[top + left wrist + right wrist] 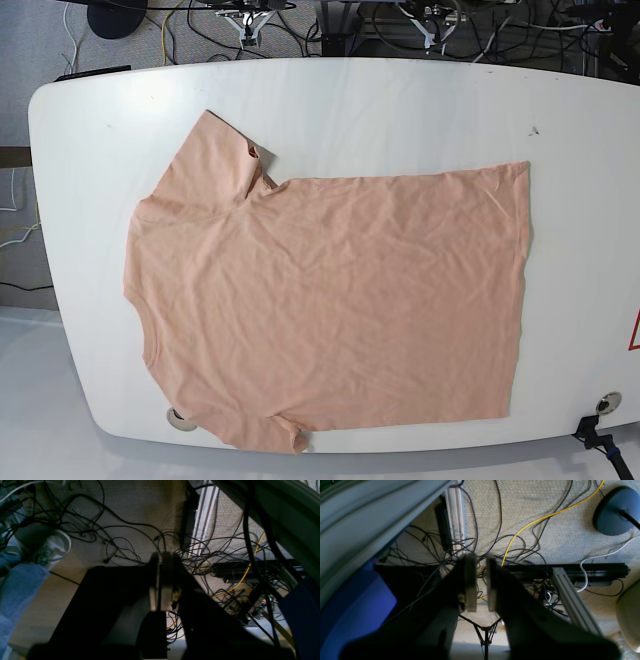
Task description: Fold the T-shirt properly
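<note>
The peach T-shirt point(330, 300) lies spread flat on the white table point(400, 100) in the base view. Its collar and sleeves point left and its hem is at the right. One sleeve reaches toward the far left, the other lies at the near edge. Both arms hang past the table's far edge, away from the shirt. My left gripper point(160, 555) points down at the floor with its fingers pressed together and nothing between them. My right gripper point(481, 557) also points at the floor, with a narrow gap between its fingers and nothing in it. The shirt does not show in either wrist view.
Tangled cables cover the carpet under both grippers, with a yellow cable point(532, 522) among them. A person's leg and grey shoe point(53, 546) are at the left. A dark lamp base point(615, 510) and an aluminium frame point(570, 597) stand on the floor.
</note>
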Controlling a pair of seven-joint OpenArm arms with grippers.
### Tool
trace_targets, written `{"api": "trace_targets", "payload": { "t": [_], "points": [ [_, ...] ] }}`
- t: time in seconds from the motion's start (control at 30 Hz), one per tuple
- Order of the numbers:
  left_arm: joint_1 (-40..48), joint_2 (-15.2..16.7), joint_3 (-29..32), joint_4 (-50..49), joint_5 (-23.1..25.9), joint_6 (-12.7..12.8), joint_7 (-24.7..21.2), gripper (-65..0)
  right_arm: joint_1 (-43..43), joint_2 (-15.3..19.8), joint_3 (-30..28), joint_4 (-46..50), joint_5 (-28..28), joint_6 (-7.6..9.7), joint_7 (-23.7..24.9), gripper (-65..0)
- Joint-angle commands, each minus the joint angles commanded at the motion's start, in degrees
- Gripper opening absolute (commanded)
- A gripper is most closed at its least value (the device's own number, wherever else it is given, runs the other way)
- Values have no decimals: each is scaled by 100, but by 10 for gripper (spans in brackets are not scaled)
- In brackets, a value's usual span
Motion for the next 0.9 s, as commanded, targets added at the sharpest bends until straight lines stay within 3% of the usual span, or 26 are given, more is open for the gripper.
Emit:
{"api": "trace_targets", "payload": {
  "t": [0.9],
  "points": [
    [23, -1, 43, 42, -11, 8, -19, -648, -72, -28, -17, 44, -13, 30, 56, -585]
  ]
}}
